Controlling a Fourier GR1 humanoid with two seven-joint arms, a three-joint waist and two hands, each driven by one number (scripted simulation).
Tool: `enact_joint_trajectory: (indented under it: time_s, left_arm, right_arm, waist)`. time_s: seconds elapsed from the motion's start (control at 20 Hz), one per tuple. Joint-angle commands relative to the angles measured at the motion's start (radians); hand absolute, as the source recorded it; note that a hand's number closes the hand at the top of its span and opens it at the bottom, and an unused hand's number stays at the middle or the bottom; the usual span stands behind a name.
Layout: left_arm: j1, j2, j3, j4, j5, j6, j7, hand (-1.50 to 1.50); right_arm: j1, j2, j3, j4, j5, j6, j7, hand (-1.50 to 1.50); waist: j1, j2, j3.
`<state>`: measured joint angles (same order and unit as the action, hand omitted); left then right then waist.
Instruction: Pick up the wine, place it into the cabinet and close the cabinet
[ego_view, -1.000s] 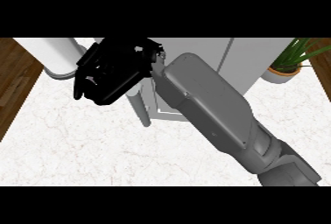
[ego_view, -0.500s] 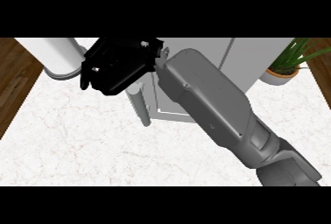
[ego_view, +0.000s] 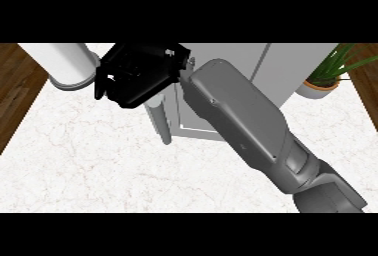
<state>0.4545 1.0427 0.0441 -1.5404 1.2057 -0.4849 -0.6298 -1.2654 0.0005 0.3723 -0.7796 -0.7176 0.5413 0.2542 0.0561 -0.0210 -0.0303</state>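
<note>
My right hand (ego_view: 139, 75) reaches across to the far left on its grey forearm (ego_view: 244, 125). It hovers over the outer side of the open cabinet door (ego_view: 159, 122), fingers relaxed and holding nothing that shows. The grey cabinet (ego_view: 229, 62) stands at the back middle, and its opening is partly covered by my forearm. No wine bottle shows in the head view; the hand and forearm hide much of the cabinet front. My left hand is out of sight.
A white cylinder (ego_view: 63, 65) stands at the back left, close to my hand. A potted plant (ego_view: 328, 75) sits at the back right. The white marble counter (ego_view: 96, 165) stretches toward me, with wooden floor (ego_view: 15, 85) beyond its left edge.
My right hand has moved a little toward the back and to the right, closer to the cabinet. The door's edge stays in about the same place.
</note>
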Motion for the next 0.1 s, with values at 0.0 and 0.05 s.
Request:
enact_joint_trajectory:
  time_s: [0.0,0.05]
  left_arm:
    - [-0.007,-0.003,-0.001,-0.007,-0.014,-0.020,-0.004,-1.50]
    - [-0.015,0.007,0.006,-0.023,-0.005,-0.016,0.004,-1.50]
  right_arm:
    - [0.019,-0.140,-0.103,0.088,0.047,-0.134,-0.084,1.50]
    - [-0.001,-0.154,-0.114,0.099,0.037,-0.125,-0.078,1.50]
  waist:
    - [-0.041,0.035,0.029]
    - [-0.031,0.040,0.030]
